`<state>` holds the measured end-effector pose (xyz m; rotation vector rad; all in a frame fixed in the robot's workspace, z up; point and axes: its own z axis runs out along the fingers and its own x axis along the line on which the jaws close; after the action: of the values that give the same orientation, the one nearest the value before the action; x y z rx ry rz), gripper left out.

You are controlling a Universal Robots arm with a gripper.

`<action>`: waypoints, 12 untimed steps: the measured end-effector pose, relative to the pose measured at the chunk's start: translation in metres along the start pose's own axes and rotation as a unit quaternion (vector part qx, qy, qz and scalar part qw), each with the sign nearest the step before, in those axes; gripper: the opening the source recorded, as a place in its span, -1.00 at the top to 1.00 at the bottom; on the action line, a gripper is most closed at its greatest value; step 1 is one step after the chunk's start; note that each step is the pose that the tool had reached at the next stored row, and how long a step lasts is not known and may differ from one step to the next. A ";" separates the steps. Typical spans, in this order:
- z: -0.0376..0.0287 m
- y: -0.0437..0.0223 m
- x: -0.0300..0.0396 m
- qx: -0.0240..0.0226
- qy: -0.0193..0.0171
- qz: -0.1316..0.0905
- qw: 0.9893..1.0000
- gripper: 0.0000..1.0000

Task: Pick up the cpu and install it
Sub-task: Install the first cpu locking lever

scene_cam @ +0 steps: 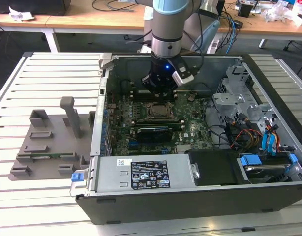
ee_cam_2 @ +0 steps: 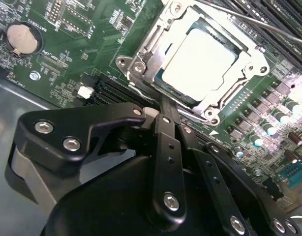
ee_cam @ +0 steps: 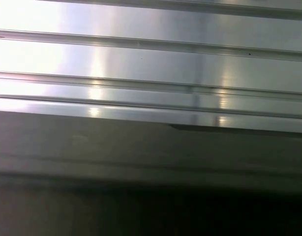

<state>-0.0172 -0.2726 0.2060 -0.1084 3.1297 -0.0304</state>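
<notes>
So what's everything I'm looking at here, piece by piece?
cpu: one, pale silver, lying in its socket on the motherboard, as the second wrist view shows.
socket frame: one, bare metal, around the cpu.
motherboard: one, green, on the floor of the computer case.
coin battery: one, silver, on the board away from the socket.
computer case: one, black and grey, lid off, lying on the slatted table.
fixture plate: one, grey, with raised blocks, at the exterior view's left of the case.
slatted table: one, pale metal.
desks: wooden, behind the table.
robot arm: one, silver and light blue, reaching down into the case.
gripper: one, black, just beside the socket.
</notes>
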 end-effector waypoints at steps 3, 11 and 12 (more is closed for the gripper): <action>0.0007 0.0003 -0.0035 0.001 0.000 0.000 1.000 0.79; 0.0048 -0.0005 -0.0150 0.003 0.001 0.000 1.000 0.79; 0.0051 -0.0006 -0.0158 0.003 0.000 0.000 1.000 0.79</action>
<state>-0.0014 -0.2722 0.2010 -0.1083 3.1304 -0.0388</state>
